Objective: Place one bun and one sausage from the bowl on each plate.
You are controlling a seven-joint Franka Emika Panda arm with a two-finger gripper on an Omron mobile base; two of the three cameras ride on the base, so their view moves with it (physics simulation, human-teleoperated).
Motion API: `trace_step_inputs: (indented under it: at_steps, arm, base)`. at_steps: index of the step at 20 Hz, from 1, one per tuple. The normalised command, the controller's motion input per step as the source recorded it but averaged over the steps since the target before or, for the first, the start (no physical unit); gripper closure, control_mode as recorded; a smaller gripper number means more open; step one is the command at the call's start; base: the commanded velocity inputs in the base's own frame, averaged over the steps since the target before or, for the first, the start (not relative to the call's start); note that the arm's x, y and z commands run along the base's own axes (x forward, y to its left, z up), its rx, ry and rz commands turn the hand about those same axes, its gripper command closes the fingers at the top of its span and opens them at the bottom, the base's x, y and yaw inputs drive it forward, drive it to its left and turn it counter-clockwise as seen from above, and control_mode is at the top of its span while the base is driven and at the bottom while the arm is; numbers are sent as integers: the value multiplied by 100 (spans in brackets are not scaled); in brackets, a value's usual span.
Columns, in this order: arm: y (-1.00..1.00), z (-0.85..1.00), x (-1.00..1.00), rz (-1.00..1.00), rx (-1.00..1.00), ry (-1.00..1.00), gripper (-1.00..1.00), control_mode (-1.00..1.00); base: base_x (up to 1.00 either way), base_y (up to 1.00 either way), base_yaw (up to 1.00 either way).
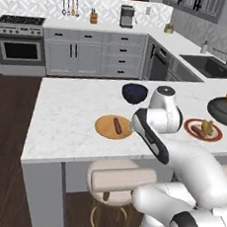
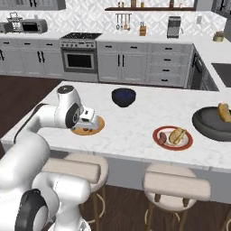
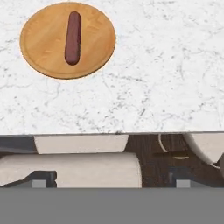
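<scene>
1. We see the wooden plate (image 3: 68, 39) near the table's (image 1: 69, 126) front edge, one sausage (image 3: 73, 37) lying along its middle, no bun beside it yet.
2. The red-rimmed plate (image 2: 173, 137) already carries a bun (image 2: 178, 134) and a sausage, so we judge that serving done.
3. One last bun (image 2: 224, 112) waits in the dark bowl (image 2: 212, 124) at the far right, well apart from the wooden plate.
4. Our gripper (image 3: 109, 183) hangs over the table's front edge, jaws spread and empty, which we read as a release just made.
</scene>
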Motion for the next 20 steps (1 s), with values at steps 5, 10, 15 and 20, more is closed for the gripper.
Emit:
trace_step_inputs:
  at_steps: [5, 10, 15, 20]
  arm:
    - [0, 0, 0, 0, 0, 0, -100, 100]
    - [0, 0, 0, 0, 0, 0, -100, 100]
    - [0, 0, 0, 0, 0, 0, -100, 100]
    - [0, 0, 0, 0, 0, 0, -100, 100]
  base:
    - [-39, -100, -2]
    - [-31, -100, -2]
    - [-10, -100, 0]
    - [33, -98, 0]
